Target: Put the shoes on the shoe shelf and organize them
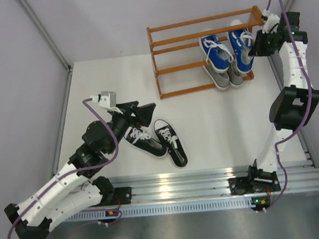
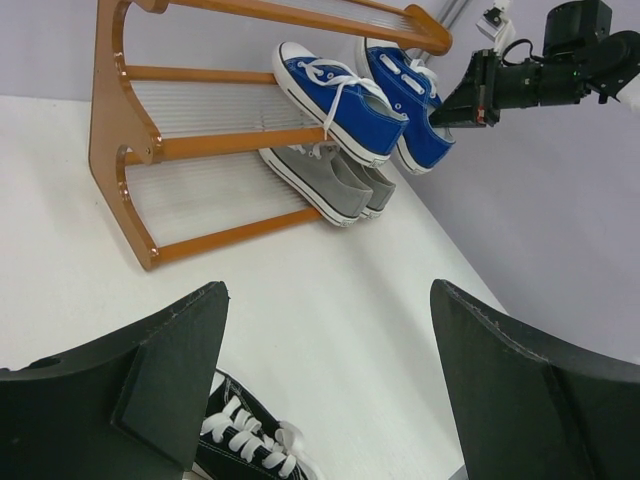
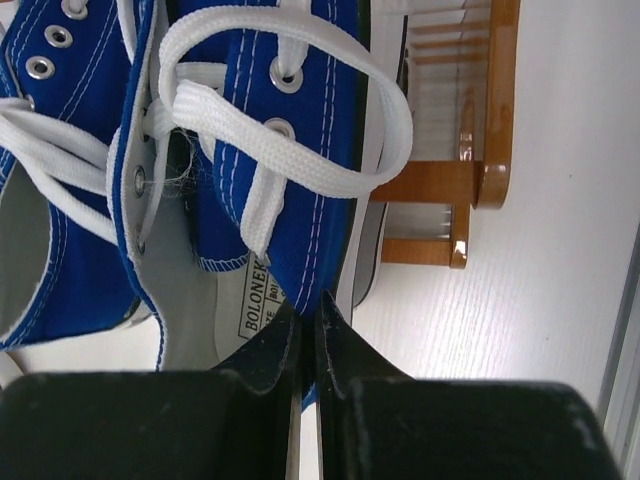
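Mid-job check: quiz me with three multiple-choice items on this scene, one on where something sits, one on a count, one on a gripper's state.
1. Where are the black shoes?
A) on the table, by the left gripper
B) on the top tier
C) on the bottom tier

2. How many shoes sit on the shelf?
A) two
B) four
C) six

3. The left gripper is:
A) shut on a black shoe
B) shut, empty
C) open, empty

Answers:
1 A: both black shoes lie on the table beside the left gripper.
2 B: two blue shoes sit above two grey shoes.
3 C: the left wrist view shows its fingers wide apart with nothing between them.
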You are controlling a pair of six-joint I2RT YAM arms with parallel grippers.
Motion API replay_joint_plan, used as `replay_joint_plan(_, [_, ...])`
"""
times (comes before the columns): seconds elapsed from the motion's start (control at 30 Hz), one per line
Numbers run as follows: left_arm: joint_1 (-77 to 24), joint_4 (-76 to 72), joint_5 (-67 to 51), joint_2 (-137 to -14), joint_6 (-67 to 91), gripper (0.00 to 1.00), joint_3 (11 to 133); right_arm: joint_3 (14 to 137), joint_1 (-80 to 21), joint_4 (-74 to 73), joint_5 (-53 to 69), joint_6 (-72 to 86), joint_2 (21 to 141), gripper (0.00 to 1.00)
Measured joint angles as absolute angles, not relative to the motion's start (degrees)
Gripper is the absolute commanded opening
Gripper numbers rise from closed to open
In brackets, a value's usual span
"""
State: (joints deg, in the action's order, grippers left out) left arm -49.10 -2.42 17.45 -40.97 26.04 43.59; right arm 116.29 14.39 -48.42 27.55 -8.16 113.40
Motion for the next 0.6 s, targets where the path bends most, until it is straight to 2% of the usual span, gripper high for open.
replay_joint_plan(0.6, [-49.1, -2.07, 16.97, -42.35, 27.75, 0.87, 43.59, 121.64, 10.13, -45.5, 23.55, -4.38, 118.3, 0.0])
